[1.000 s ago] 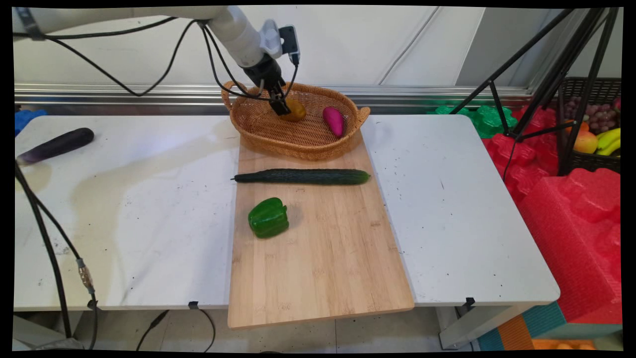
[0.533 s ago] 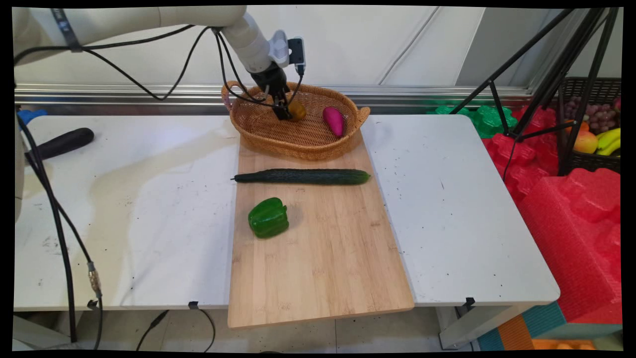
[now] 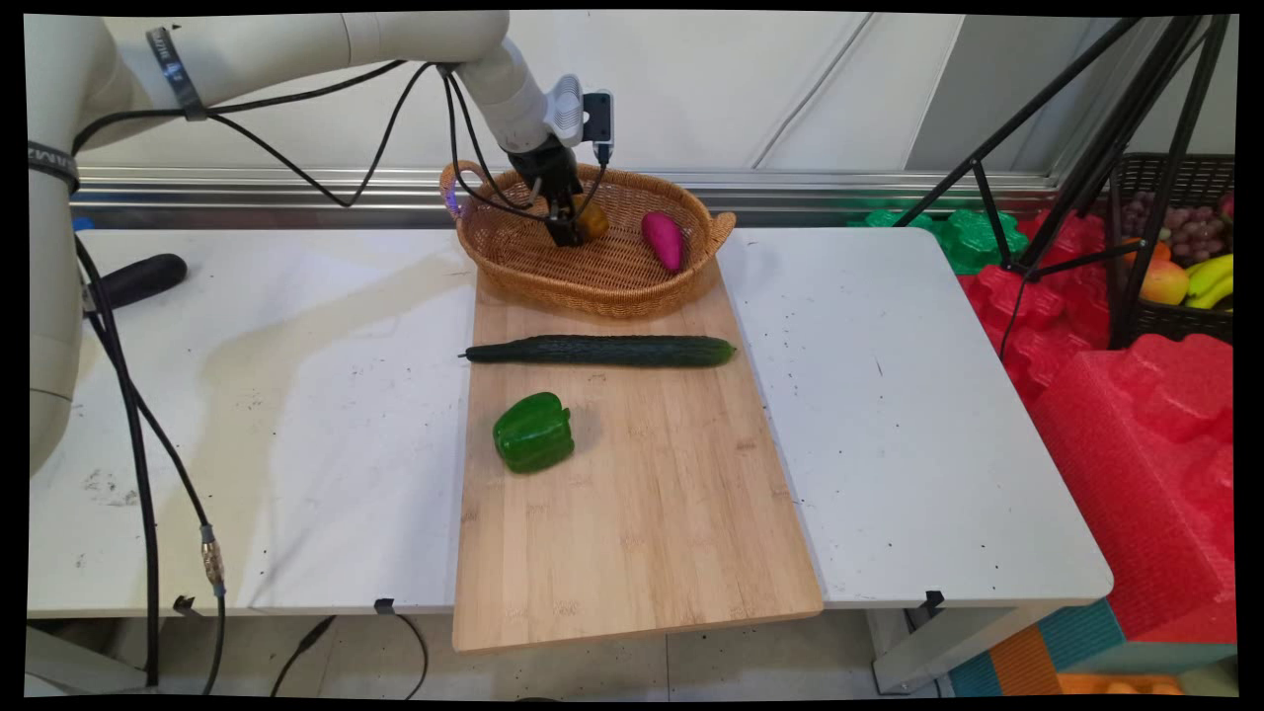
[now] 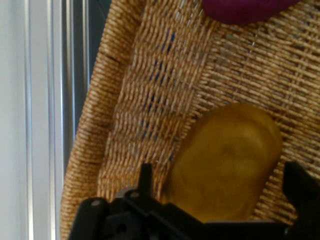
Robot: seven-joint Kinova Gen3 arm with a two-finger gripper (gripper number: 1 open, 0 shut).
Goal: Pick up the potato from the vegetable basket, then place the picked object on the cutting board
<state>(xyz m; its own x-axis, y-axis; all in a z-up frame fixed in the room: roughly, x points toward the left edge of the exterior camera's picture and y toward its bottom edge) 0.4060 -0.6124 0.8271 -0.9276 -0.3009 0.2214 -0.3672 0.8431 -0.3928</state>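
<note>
Two black fingers of the gripper stand spread on either side of a yellow-brown oval potato, one at each flank in the hand view; whether their pads actually press on it cannot be told. The potato lies inside an oval woven wicker basket with two handles, toward its back left part. In the same basket, apart from the potato and to its right, lies a magenta pointed sweet potato.

The basket sits on the far end of a long light wooden cutting board, which rests on the white table. Just in front of the basket a long dark green cucumber lies crosswise on the board, and nearer still a glossy green bell pepper sits by the board's left edge. At the table's far left lies a dark purple eggplant, partly hidden by the arm.
</note>
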